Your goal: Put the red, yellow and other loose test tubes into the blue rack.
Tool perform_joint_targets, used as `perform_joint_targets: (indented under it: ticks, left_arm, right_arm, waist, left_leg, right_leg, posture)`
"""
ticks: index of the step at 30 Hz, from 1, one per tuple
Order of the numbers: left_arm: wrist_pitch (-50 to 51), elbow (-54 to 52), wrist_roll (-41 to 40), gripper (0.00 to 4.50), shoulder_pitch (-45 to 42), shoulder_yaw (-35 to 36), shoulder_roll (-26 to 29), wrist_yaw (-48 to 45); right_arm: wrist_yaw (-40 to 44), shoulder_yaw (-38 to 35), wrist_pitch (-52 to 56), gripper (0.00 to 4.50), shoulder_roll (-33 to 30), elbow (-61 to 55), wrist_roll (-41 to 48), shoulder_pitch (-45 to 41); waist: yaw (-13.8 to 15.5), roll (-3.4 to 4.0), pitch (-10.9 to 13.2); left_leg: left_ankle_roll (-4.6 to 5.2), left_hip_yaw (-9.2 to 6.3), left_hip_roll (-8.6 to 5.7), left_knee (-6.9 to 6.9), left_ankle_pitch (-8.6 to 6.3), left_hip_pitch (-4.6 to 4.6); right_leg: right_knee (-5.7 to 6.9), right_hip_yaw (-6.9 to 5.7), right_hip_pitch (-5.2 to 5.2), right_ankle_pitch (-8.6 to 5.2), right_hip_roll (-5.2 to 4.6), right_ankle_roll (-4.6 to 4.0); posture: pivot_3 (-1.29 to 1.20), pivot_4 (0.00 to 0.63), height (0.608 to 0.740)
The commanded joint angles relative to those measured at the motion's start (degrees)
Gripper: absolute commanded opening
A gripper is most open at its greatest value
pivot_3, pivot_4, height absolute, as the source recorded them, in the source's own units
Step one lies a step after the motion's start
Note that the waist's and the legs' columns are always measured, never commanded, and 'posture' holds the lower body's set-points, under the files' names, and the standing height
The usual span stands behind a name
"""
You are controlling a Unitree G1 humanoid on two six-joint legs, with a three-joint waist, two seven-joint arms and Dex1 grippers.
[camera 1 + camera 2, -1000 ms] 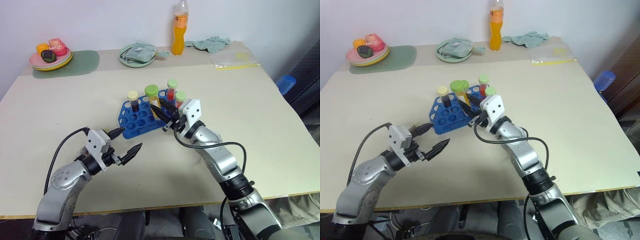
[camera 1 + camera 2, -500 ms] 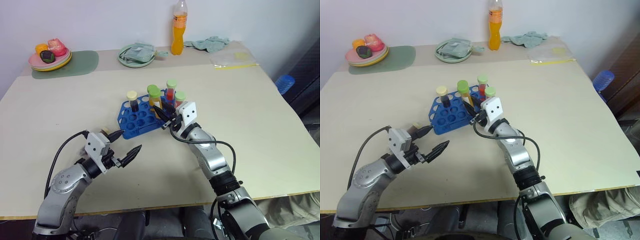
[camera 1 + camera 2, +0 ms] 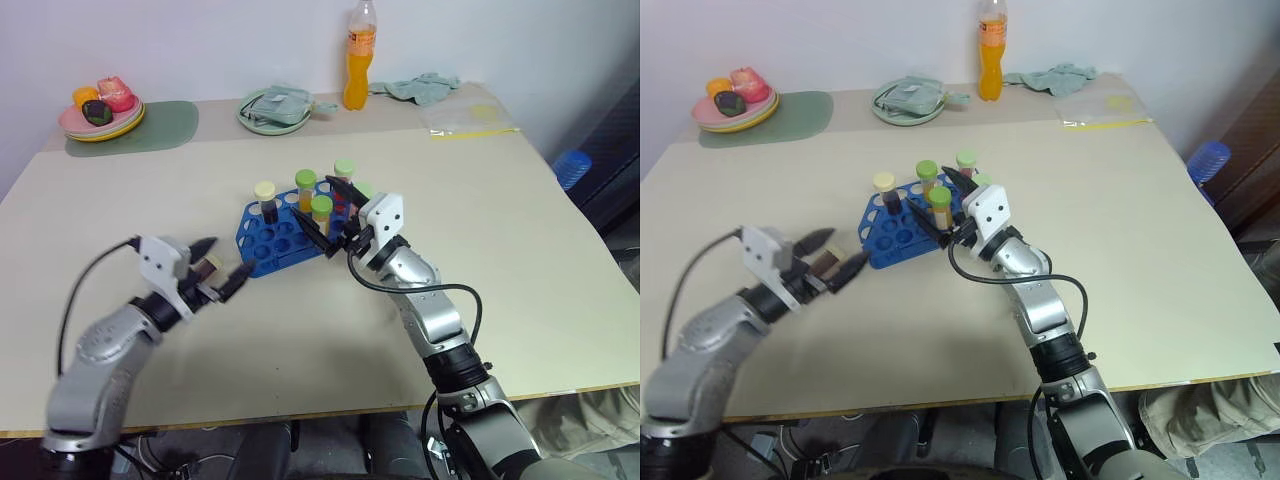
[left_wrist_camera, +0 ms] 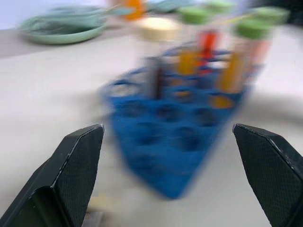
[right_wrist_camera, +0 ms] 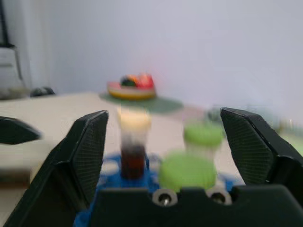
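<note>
Right gripper (image 3: 333,222): black tapered fingers spread wide, gripping nothing, poised over the near edge of the blue rack (image 3: 268,240), a perforated plastic tray at mid-table on the cream tabletop (image 3: 520,230). Rack contents: upright capped tubes, one cream-capped (image 3: 265,197), the others green-capped (image 3: 306,188). Left gripper (image 3: 222,271): jaws likewise fully parted and empty, just beside the rack's left corner.

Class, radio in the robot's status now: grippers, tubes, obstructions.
Left gripper open, empty. Right gripper open over blue rack. Five capped tubes standing in rack. Nothing blocking.
</note>
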Motion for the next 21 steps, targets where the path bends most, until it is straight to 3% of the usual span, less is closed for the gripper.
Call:
perform_joint_targets:
  ticks: [1, 4, 7, 10, 13, 18, 21]
  left_arm:
    - [11.8, 0.6, -0.1, 4.5, -4.5, 3.0, 6.8, 4.1]
    - [23.8, 3.5, 1.6, 4.5, -8.4, -1.9, 17.9, 1.6]
    - [34.3, 9.2, -2.5, 4.5, -15.1, -4.9, 22.5, -2.9]
    - [44.2, 15.3, -2.5, 4.5, -24.3, -15.3, 28.0, -8.7]
    - [46.2, 18.8, -0.8, 4.5, -31.6, -24.3, 29.2, -12.7]
    - [44.9, 25.5, 3.7, 4.5, -38.6, -33.6, 27.4, -16.0]
    - [43.4, 28.1, 5.8, 3.64, -39.7, -36.0, 26.5, -17.4]
  right_arm:
    - [1.2, -1.6, 3.8, 4.25, -1.3, -5.6, 1.9, -0.8]
    - [4.6, -2.3, 8.6, 4.25, -4.2, -8.8, 4.7, -0.5]
    - [9.4, -2.3, 12.6, 4.25, -8.2, -11.8, 7.6, 0.5]
    - [19.9, -0.4, 18.0, 4.25, -16.4, -17.4, 11.8, 3.3]
    - [25.6, 0.7, 20.9, 4.25, -22.3, -21.2, 13.8, 5.2]
    - [26.2, 0.9, 22.4, 4.25, -23.7, -22.8, 13.3, 6.0]
    - [25.1, 0.7, 22.7, 4.29, -23.2, -23.6, 12.8, 6.6]
  waist:
    - [0.1, -0.02, 0.0]
    - [-0.1, -0.01, 0.0]
    - [0.1, 0.01, 0.0]
    - [0.2, -0.07, 0.1]
    - [0.0, -0.09, 0.1]
    - [-0.9, -0.09, 0.1]
    - [-1.1, -0.11, 0.1]
  left_leg:
    - [0.0, -0.01, -0.01, 0.0, 0.0, 0.0]
    - [-0.01, -0.01, -0.07, -0.02, 0.01, 0.01]
    - [-0.01, 0.02, -0.09, -0.06, 0.0, 0.03]
    - [-0.01, 0.05, -0.09, -0.01, 0.01, -0.01]
    - [0.01, 0.1, -0.13, -0.01, -0.01, -0.01]
    - [0.0, 0.13, -0.02, -0.04, 0.0, 0.0]
    - [0.0, 0.12, -0.03, -0.03, 0.0, -0.02]
  right_leg:
    - [0.0, -0.01, 0.01, 0.0, 0.0, 0.0]
    - [0.03, -0.01, 0.01, 0.0, 0.04, 0.0]
    - [0.01, 0.0, 0.0, -0.01, 0.05, 0.0]
    - [0.0, -0.13, 0.06, -0.01, 0.1, 0.0]
    - [-0.04, -0.13, 0.1, -0.02, 0.08, 0.03]
    - [0.01, -0.1, 0.02, -0.02, 0.19, 0.01]
    - [0.01, -0.08, 0.02, -0.02, 0.18, 0.0]
  posture:
    - [0.0, 0.15, 0.74]
    - [0.0, 0.15, 0.74]
    - [0.0, 0.15, 0.74]
    - [0.0, 0.15, 0.74]
    - [0.0, 0.15, 0.74]
    - [0.0, 0.15, 0.74]
    - [0.0, 0.15, 0.74]
